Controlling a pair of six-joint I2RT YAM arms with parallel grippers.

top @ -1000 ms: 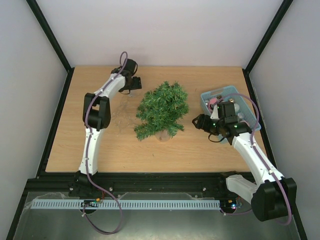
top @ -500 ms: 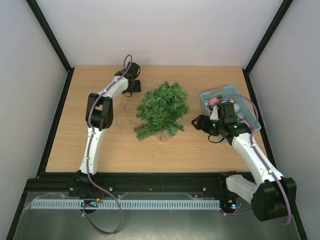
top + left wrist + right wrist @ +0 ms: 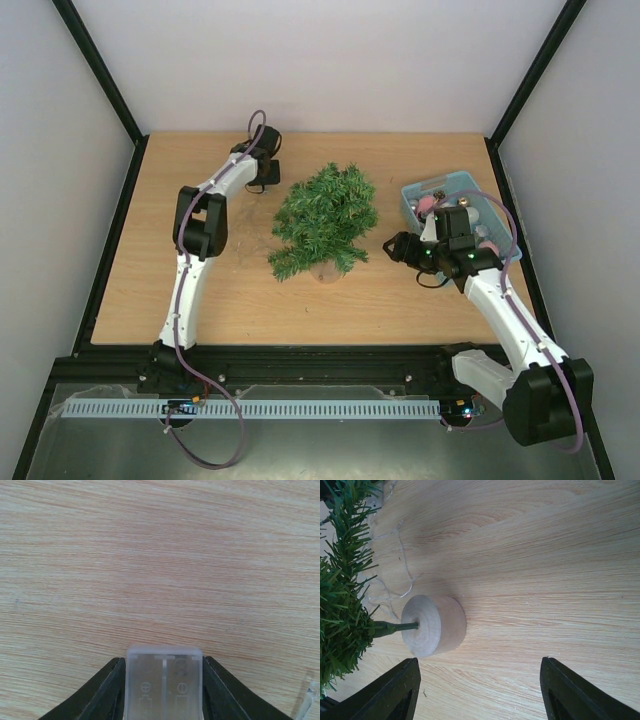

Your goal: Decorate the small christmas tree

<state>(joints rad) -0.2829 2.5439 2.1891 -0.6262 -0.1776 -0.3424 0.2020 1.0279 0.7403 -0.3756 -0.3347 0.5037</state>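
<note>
The small christmas tree (image 3: 325,215) stands mid-table, dark green and bushy. Its round wooden base (image 3: 434,625) shows in the right wrist view, with green branches (image 3: 340,615) at the left. My right gripper (image 3: 395,243) hovers just right of the tree, low over the table. It is open (image 3: 479,662), with nothing between its fingers. My left gripper (image 3: 262,178) is at the back left of the tree, pointing down at the table. Its jaws press both sides of a translucent battery box (image 3: 164,680) marked with plus and minus signs.
A light-blue basket (image 3: 440,180) of ornaments sits at the right edge, behind the right arm. A thin clear wire (image 3: 402,560) lies in loops on the wood near the tree's base. Black frame posts border the table on both sides.
The left gripper has shifted slightly toward the front and its jaws have closed in onto the battery box. The right arm has barely moved.
</note>
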